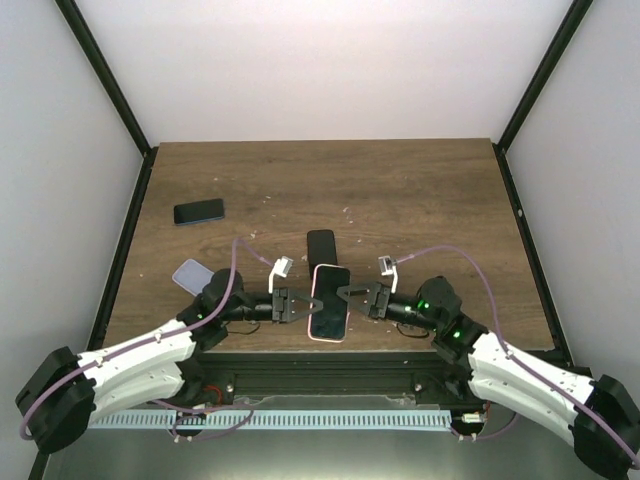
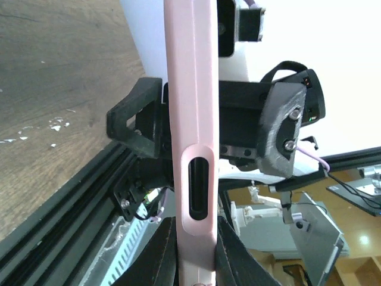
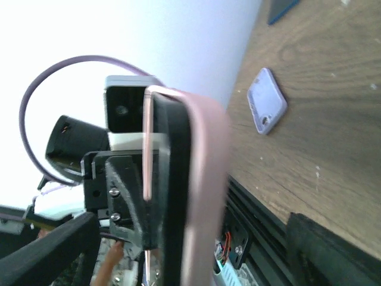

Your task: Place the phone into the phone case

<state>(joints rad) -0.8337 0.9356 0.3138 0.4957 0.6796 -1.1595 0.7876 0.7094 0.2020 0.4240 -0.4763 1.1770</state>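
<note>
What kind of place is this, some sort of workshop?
Probably a robotics lab test booth: a wooden table boxed in by white panels, a left arm and right arm bolted at its near edge, spare phones like the dark phone lying about.

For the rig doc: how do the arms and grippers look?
The left arm and right arm have white shells, black joints. The left gripper and right gripper are black, triangular. A lilac cable loops to each wrist; green lights on the right.
</note>
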